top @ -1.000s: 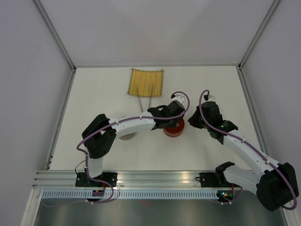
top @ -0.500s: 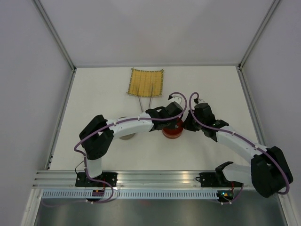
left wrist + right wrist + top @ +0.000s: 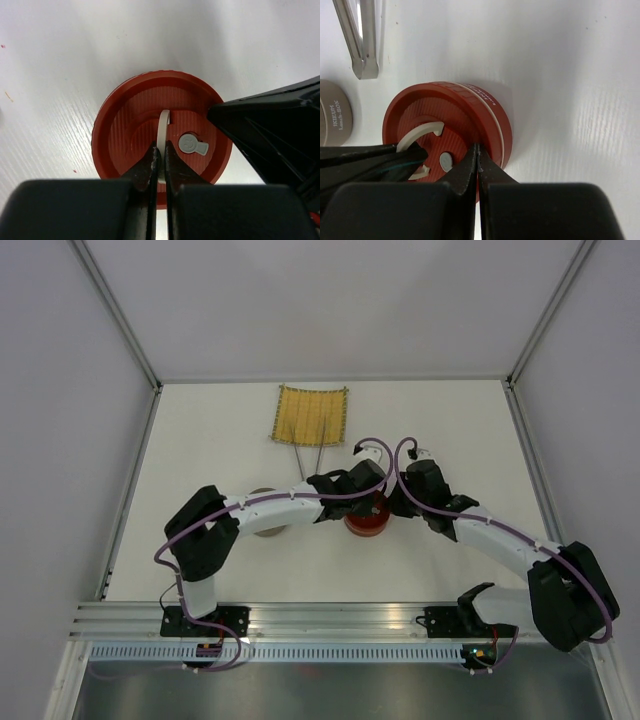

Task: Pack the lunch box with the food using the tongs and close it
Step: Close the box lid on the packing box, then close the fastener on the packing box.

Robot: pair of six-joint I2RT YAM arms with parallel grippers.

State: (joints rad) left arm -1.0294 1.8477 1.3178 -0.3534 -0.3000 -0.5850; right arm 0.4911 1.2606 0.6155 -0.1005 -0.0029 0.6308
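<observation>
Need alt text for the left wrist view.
The left tool pinches the white handle on a round red lid, seen from above on a white table. The right tool's black tip meets the lid's right rim.

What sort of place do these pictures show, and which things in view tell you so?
Probably a robot test cell in a lab: a white table enclosed by plain panels, two arms bolted to a metal rail, and a staged bamboo mat.
</observation>
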